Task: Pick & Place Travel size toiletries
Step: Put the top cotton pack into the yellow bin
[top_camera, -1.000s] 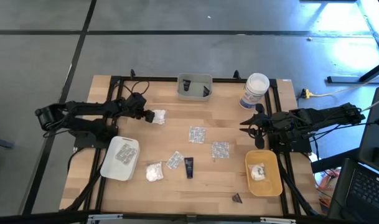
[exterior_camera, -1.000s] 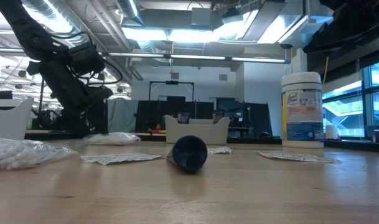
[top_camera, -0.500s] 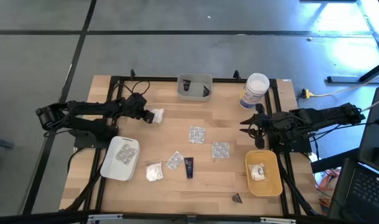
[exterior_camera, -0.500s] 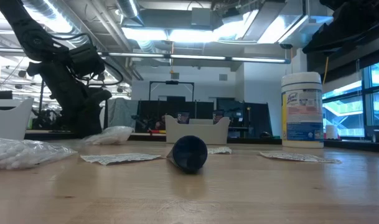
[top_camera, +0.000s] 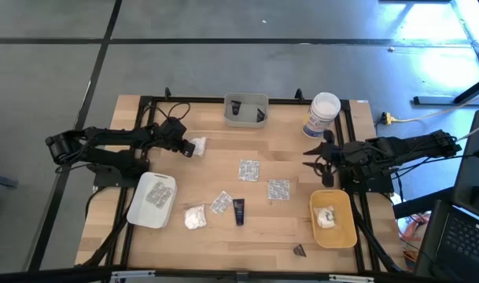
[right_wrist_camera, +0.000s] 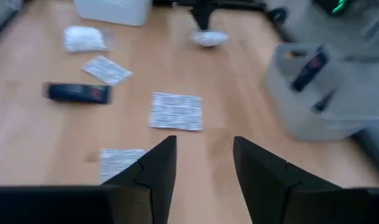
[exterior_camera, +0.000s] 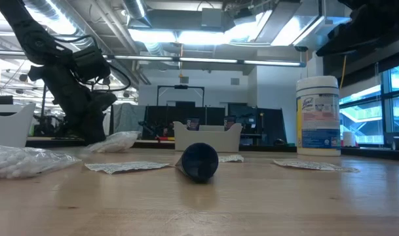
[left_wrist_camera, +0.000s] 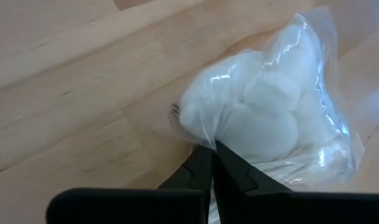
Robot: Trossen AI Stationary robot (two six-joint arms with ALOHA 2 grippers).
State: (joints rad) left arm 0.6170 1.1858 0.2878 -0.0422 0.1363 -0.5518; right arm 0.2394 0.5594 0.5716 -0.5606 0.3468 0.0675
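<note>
Toiletries lie scattered over the table (top_camera: 145, 259): foil packets (top_camera: 249, 169), a dark tube (top_camera: 238, 211), a cotton bag (top_camera: 194, 217) and a small cone (top_camera: 300, 251), seemingly awaiting sorting into the white tray (top_camera: 138, 211), yellow tray (top_camera: 343, 229) and grey bin (top_camera: 246, 101), each of which already holds something. At the table's left rear, the left gripper (left_wrist_camera: 213, 163) has its fingers pressed together on the plastic edge of a puffy white bag (left_wrist_camera: 270, 118), probably to lift it by the film. The right gripper (right_wrist_camera: 203, 163) hovers near the yellow tray, fingers apart, holding nothing.
</note>
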